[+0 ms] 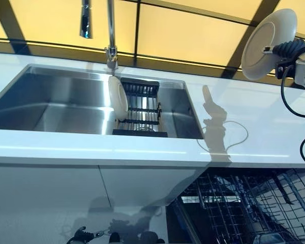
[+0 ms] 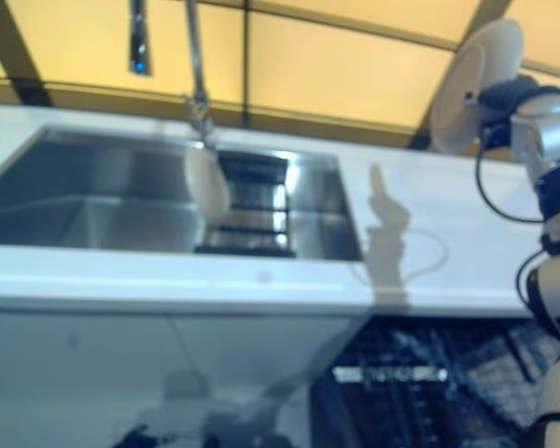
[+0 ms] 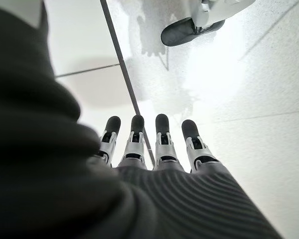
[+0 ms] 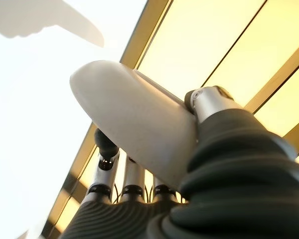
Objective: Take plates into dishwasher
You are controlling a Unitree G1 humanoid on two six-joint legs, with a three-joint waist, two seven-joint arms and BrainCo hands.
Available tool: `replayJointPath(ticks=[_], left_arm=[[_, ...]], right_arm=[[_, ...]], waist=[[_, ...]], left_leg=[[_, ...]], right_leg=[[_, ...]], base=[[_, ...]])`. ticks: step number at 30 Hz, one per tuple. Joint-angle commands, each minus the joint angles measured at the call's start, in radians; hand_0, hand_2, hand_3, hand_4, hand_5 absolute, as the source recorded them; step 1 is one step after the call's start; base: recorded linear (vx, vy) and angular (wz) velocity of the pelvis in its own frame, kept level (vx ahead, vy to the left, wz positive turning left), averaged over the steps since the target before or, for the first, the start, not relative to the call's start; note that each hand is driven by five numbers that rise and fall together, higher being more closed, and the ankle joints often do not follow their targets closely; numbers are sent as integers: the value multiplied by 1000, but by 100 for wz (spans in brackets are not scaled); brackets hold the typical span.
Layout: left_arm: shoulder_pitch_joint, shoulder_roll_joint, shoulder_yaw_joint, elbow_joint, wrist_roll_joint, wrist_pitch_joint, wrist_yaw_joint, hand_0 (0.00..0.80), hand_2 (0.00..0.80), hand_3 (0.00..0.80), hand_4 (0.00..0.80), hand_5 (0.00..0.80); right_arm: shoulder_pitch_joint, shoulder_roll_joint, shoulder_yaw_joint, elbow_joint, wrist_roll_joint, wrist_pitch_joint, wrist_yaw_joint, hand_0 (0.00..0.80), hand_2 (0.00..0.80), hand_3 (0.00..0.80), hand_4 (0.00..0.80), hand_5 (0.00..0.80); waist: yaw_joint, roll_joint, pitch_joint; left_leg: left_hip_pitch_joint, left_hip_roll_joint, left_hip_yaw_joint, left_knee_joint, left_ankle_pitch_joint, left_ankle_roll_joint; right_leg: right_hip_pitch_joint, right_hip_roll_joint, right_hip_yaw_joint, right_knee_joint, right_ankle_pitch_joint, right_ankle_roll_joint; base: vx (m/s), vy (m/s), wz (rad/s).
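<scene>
My right hand is shut on a white plate and holds it high, on edge, above the counter's far right. In the right wrist view the thumb lies on one face of the plate and the fingers on the other. A second white plate stands on edge in a black rack in the sink. The open dishwasher's wire rack is at the lower right, below the counter. My left hand shows best in the left wrist view, fingers straight and empty, pointing at the floor.
The steel sink fills the left of the white counter. A tall faucet rises behind the sink. White cabinet fronts are below the counter, left of the dishwasher.
</scene>
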Motion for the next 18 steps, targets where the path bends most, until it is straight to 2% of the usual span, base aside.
replayJointPath(ticks=[1, 4, 10, 18], left_arm=[[-37, 31, -34, 34, 42, 8, -13, 0, 0, 0, 0, 0], [-41, 30, -29, 35, 49, 11, -22, 0, 0, 0, 0, 0], [-45, 24, -19, 26, 65, 24, -35, 0, 0, 0, 0, 0], [-50, 26, 7, 23, 76, 35, -56, 0, 0, 0, 0, 0]], right_arm=[[-151, -121, 97, 18, -114, -15, 89, 800, 800, 800, 800, 800], [-119, -156, 90, 10, -160, -14, 141, 800, 800, 800, 800, 800], [50, -248, 2, -25, -225, -25, 273, 800, 800, 800, 800, 800], [334, -328, -213, -129, -244, -44, 330, 800, 800, 800, 800, 800]], waist=[[-11, -36, -9], [-32, -30, -11], [-83, -18, -10], [-139, -6, -9]], left_leg=[[63, 35, 37, -2, -73, -24], [68, 40, 55, -2, -76, -25], [76, 48, 97, -2, -79, -28], [80, 56, 130, -2, -81, -30]], right_leg=[[14, -62, 18, 1, 28, 102], [8, -60, 31, 1, 29, 102], [-5, -54, 59, 1, 33, 101], [-19, -48, 84, 1, 36, 98]], base=[[-14, -8, -21], [-13, -12, -23], [-12, -11, -20], [-8, -5, -15]])
